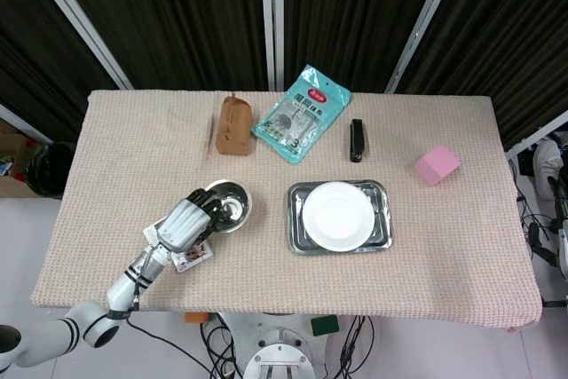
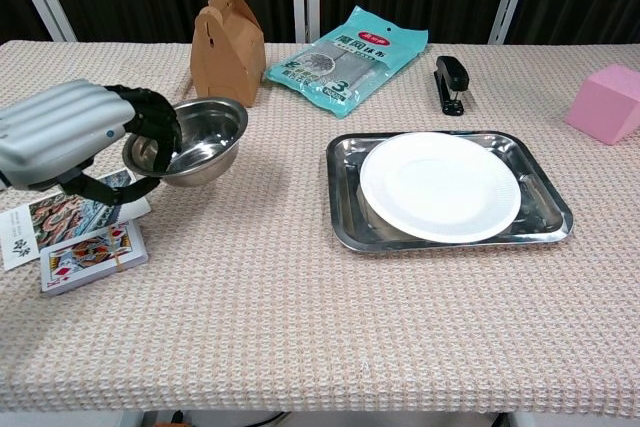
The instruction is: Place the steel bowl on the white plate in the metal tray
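Note:
My left hand (image 2: 70, 137) (image 1: 188, 221) grips the near-left rim of the steel bowl (image 2: 200, 139) (image 1: 229, 205), fingers curled inside it and thumb under it. The bowl is lifted off the cloth and tilted, left of the metal tray (image 2: 545, 187) (image 1: 383, 219). The white plate (image 2: 440, 187) (image 1: 337, 216) lies in the tray with nothing on it. My right hand shows in neither view.
Playing cards (image 2: 90, 247) and a leaflet (image 2: 20, 232) lie under my left hand. A brown carton (image 2: 228, 47), a teal packet (image 2: 345, 57) and a black stapler (image 2: 451, 82) sit along the back. A pink block (image 2: 605, 102) stands at the right.

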